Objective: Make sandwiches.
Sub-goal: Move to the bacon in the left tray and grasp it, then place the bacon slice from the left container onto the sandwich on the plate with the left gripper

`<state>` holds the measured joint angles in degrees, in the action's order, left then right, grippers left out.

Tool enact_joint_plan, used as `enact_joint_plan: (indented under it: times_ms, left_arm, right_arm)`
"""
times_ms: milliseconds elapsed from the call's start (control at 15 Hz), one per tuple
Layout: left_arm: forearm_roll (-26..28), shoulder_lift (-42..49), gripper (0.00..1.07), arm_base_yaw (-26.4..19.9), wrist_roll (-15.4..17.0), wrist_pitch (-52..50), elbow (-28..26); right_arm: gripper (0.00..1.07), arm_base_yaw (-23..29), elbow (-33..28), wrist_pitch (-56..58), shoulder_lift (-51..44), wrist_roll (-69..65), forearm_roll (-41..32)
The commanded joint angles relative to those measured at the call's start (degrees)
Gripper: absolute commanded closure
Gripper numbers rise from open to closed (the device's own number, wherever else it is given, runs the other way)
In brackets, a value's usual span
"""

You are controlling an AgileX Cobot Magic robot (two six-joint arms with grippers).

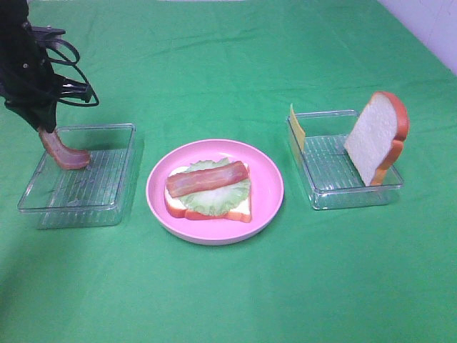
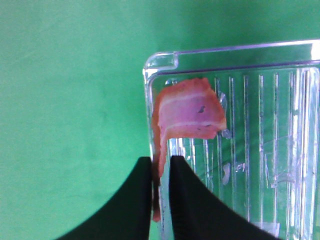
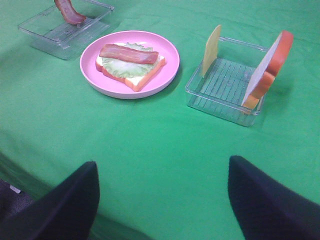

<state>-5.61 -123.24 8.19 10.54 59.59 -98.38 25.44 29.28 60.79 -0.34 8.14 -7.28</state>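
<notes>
Reddish-brown bacon strip [image 2: 190,112] is lying in a corner of the left clear ribbed plastic tray [image 1: 118,182], one end curling on the tray floor, the other rising. Left hand [image 2: 160,166] is clenching that raised end, fingers tight on both sides, right against the tray wall. Round pink plate [image 1: 270,179] is sitting just beside the tray, carrying a white bread slice with orange-brown crust [image 1: 239,211], green lettuce leaf [image 1: 214,196] on it, second bacon strip [image 1: 207,179] on top. Right clear plastic tray [image 1: 357,196] is holding a thin yellow cheese slice [image 1: 297,128] and second bread slice [image 1: 375,136], both leaning upright at opposite ends. Right hand [image 3: 162,167] is hanging released over the green counter [image 1: 228,71], well apart, gripping nothing.
</notes>
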Motion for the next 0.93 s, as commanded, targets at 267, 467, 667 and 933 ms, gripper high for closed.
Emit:
enact_joint_plan:
  times_ms: [267,467,667,933]
  left_arm:
    - [1.2,0.69,1.07,-0.06,0.29,0.11,-0.17]
    - [8.65,4.24,1.07,-0.06,-1.72,-1.72,-3.27]
    - [22.0,6.53,1.07,0.11,-5.33,-2.29,-6.88]
    - [41.88,6.59,1.07,1.95,-14.61,-2.92,-6.82]
  right_arm:
    - [0.39,-0.06,-0.29,0.23,-0.74,0.4,0.29]
    - [0.39,-0.06,-0.29,0.23,-0.74,0.4,0.29]
    - [0.39,-0.06,-0.29,0.23,-0.74,0.4,0.29]
    - [0.39,-0.06,-0.29,0.23,-0.74,0.4,0.23]
